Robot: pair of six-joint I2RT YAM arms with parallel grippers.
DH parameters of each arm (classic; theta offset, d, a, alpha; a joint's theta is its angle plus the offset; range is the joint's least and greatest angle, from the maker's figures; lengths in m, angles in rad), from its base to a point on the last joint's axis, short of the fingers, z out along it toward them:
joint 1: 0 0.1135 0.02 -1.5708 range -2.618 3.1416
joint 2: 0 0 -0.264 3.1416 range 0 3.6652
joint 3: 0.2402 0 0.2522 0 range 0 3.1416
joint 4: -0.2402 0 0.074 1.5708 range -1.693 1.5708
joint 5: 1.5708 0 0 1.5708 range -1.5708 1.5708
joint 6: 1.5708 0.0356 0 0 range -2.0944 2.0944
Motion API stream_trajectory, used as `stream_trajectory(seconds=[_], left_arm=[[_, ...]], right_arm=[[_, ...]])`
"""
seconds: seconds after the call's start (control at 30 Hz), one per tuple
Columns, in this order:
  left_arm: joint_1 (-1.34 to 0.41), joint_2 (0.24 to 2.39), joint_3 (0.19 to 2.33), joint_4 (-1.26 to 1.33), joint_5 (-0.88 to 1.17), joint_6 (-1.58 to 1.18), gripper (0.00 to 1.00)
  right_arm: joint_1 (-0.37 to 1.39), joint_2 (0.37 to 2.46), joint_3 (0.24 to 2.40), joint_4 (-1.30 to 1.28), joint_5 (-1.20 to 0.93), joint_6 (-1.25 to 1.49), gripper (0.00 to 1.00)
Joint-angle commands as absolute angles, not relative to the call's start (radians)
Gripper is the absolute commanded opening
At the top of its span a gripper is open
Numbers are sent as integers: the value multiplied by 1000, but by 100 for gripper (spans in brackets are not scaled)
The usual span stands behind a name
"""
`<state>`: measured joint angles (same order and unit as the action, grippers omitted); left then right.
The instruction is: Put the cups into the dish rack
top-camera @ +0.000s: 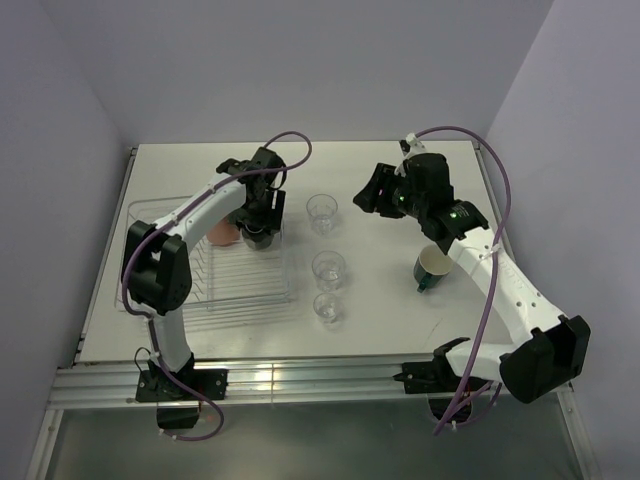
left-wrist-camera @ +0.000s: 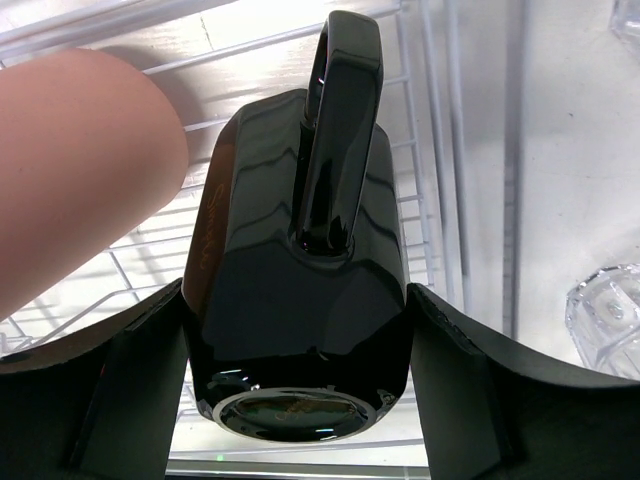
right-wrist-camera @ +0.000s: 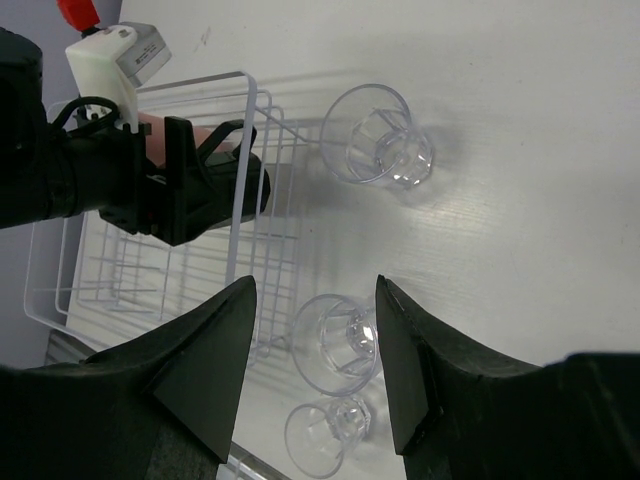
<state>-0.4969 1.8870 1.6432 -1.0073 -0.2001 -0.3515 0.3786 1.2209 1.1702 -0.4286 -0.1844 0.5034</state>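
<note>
Your left end effector (left-wrist-camera: 297, 390) is clamped on the black mug (left-wrist-camera: 300, 270), one finger pressed to each flank of its body; the handle faces the wrist camera and the mug's long axis runs roughly in line with the fingers; which end is up I cannot tell. The mug hangs over the far right part of the dish rack (top-camera: 240, 282), wire ribs directly beneath it; whether it touches them is not clear. The salmon cup (left-wrist-camera: 70, 170) lies in the rack just beside the mug on its left; a release here looks likely to turn on the slim room between the two.

Your right end effector (right-wrist-camera: 313, 285) is partly open and holds nothing; it hovers above the counter (top-camera: 380, 320) to the right of the rack. The far clear tumbler (top-camera: 322, 212) stands upright, left of it and slightly nearer; the middle tumbler (top-camera: 329, 267) and the near tumbler (top-camera: 326, 307) stand in a line toward the near edge, just off the rack's right rim. The green mug (top-camera: 432, 268) sits on the right, close under the right forearm. All four are outside the rack; your right arm is the nearer to each.
</note>
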Motion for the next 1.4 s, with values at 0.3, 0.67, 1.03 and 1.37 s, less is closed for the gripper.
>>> stream_trajectory(seconds=[0.3, 0.67, 1.03, 1.37], left_arm=[[-465, 1887, 1621, -950, -216, -321, 23], [-454, 1913, 1626, -937, -207, -319, 57], [-454, 1914, 1632, -931, -222, -324, 76], [-454, 1905, 1623, -919, -227, -324, 81]], right_arm=[[374, 1242, 1167, -388, -193, 489, 59], [377, 1264, 1184, -394, -193, 489, 58], [382, 1275, 1192, -400, -186, 488, 58], [385, 1273, 1181, -396, -184, 486, 58]])
